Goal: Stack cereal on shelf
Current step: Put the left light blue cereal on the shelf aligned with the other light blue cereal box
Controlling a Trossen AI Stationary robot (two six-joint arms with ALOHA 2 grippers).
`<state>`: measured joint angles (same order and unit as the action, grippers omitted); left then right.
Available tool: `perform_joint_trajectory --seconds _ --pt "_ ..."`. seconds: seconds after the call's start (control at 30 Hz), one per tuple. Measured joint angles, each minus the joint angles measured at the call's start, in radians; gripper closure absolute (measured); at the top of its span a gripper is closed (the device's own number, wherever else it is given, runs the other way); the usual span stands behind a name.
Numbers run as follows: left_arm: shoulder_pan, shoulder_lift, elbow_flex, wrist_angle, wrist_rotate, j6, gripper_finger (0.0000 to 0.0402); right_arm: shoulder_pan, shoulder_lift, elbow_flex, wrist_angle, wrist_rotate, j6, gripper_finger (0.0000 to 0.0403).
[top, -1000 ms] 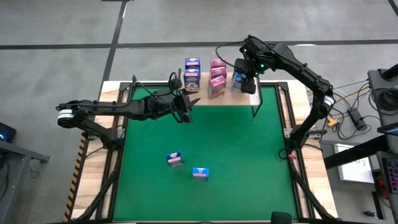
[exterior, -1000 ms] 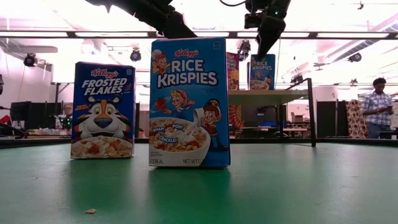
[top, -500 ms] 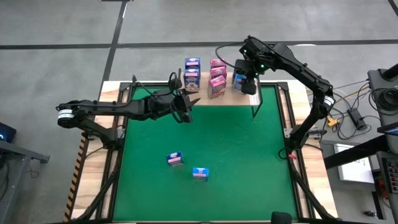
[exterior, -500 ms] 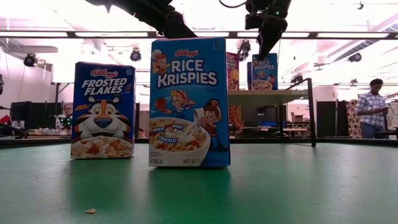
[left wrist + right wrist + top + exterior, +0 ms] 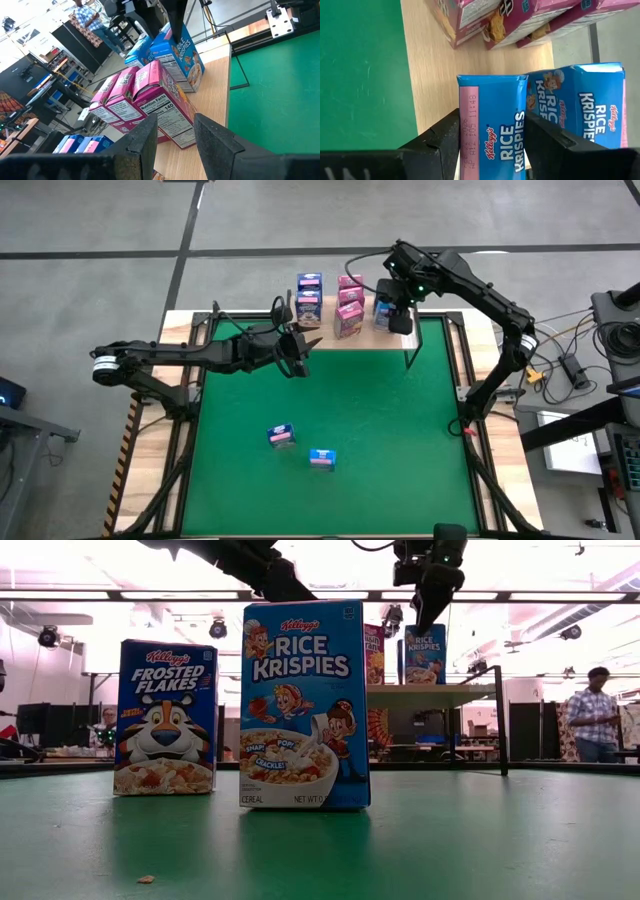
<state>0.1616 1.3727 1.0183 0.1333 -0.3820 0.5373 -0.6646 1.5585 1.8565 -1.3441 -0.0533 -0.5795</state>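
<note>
I see my right gripper (image 5: 397, 314) over the shelf (image 5: 385, 335), its fingers (image 5: 440, 137) clamped on the broad faces of an upright light-blue Rice Krispies box (image 5: 492, 125), long axis vertical, beside a second Rice Krispies box (image 5: 580, 102). Three pink boxes (image 5: 145, 102) stand near. My left gripper (image 5: 294, 352) hovers just before the shelf, fingers apart, empty. Two boxes (image 5: 300, 447) stand on the green table (image 5: 400, 450), well apart from the shelf; the held box's base is hidden
</note>
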Motion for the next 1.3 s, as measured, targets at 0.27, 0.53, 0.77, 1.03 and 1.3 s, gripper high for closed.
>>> perform_joint_trajectory --seconds 0.27,0.53,0.77,1.03,1.3 --pt "0.000 0.000 0.000 0.000 0.000 0.000 0.0290 0.001 0.000 0.000 0.001 0.001 0.056 0.0191" --pt "0.000 0.000 0.000 0.000 0.000 -0.004 0.0290 0.001 0.000 0.014 -0.005 0.002 0.046 0.0152" --pt "0.000 0.000 0.000 0.000 0.000 -0.004 0.0290 0.003 0.000 0.111 -0.026 0.002 0.084 0.0144" --pt "0.000 0.000 0.000 0.000 0.000 -0.007 0.0290 0.057 0.000 0.200 -0.133 -0.030 0.166 0.0189" --pt "0.000 0.000 0.000 -0.001 0.000 -0.007 0.0290 0.091 0.000 0.105 -0.206 -0.025 0.247 0.0315"
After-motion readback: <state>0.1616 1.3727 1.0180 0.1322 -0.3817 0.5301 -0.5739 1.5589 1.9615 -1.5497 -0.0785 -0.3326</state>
